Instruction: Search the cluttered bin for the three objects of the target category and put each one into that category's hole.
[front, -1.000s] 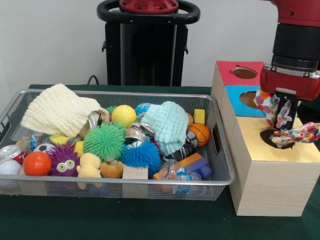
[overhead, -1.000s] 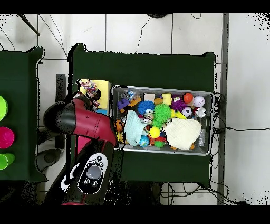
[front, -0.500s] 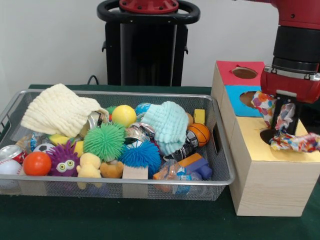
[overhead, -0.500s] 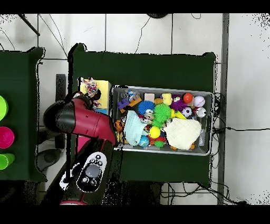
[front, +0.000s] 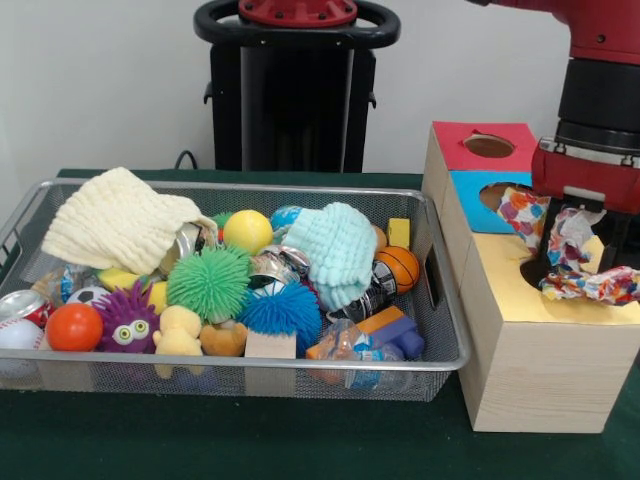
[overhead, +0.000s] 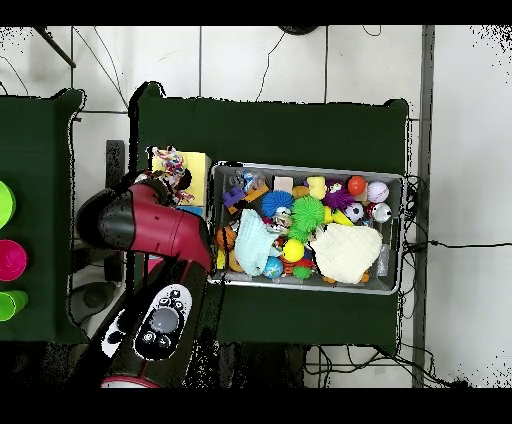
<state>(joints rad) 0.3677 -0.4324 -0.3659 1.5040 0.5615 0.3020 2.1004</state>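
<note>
Hanging over the yellow-topped box (front: 545, 330), the end effector (front: 568, 235) has a crinkly dotted wrapper (front: 560, 250) bunched against it, the wrapper draped across the yellow hole (front: 545, 272) and trailing off to the right over the lid rather than dropped inside; the end effector has opened and let go of it, though the wrapper still clings against it. By my reading this wrapper is at the point of delivery but not yet posted, and it is unclear whether this bundle is one wrapper or more. In the cluttered bin (front: 445, 355) on the green worktop (front: 300, 440), a clear crinkly packet (front: 350, 350) lies near the front right corner and may be another target. Much could hide others: the cream cloth (front: 120, 220), the pale blue cloth (front: 335, 250), the green spiky ball (front: 208, 283), the blue spiky ball (front: 282, 308) and the crushed cans (front: 270, 268). The blue box (front: 480, 195) and red box (front: 480, 148) stand just behind the yellow one.
</note>
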